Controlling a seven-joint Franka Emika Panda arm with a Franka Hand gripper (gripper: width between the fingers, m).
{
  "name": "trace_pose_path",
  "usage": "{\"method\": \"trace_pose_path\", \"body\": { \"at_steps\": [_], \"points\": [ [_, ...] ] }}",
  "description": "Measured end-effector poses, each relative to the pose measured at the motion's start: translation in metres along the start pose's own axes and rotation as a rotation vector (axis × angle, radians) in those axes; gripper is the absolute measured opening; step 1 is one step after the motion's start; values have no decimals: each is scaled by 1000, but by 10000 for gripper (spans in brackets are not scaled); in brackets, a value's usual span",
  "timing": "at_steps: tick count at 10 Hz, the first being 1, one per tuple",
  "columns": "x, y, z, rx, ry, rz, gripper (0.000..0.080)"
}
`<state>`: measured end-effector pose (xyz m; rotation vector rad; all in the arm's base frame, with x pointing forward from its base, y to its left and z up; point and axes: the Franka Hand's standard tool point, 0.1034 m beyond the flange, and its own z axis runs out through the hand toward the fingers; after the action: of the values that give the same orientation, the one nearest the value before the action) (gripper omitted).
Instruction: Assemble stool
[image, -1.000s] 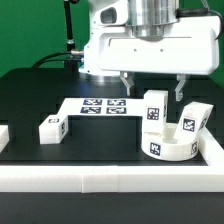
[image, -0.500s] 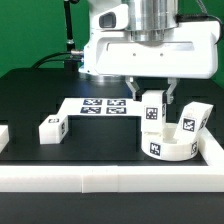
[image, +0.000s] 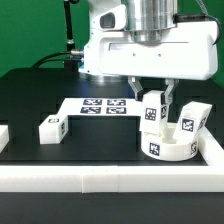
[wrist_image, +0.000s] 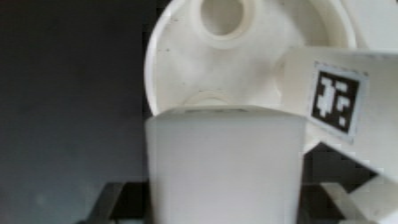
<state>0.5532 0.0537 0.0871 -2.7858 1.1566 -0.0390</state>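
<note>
The round white stool seat (image: 168, 148) lies at the exterior view's right, near the front rail. One white leg (image: 153, 112) stands upright on it. My gripper (image: 153, 98) is straight above, its fingers shut on that leg's sides. A second leg (image: 192, 121) leans at the seat's far right edge. A third leg (image: 52, 127) lies on the table at the left. In the wrist view the held leg (wrist_image: 228, 160) fills the middle between my fingers (wrist_image: 125, 197), with the seat (wrist_image: 210, 60) and the tagged second leg (wrist_image: 338, 95) beyond.
The marker board (image: 103, 106) lies flat behind the seat, under the arm. A long white border rail (image: 100, 181) runs along the front, and another white rail piece (image: 216, 150) stands at the right. The table top is black.
My fingers stood wide apart either side of the upright leg a second ago. They have closed in onto its sides, and finished closing within the last half second.
</note>
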Motion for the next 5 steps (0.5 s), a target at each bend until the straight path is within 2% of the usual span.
{"method": "trace_pose_path", "body": {
  "at_steps": [1, 5],
  "points": [
    [1, -2, 0, 25, 5, 178, 335],
    [-1, -9, 2, 84, -13, 769, 335]
  ]
}}
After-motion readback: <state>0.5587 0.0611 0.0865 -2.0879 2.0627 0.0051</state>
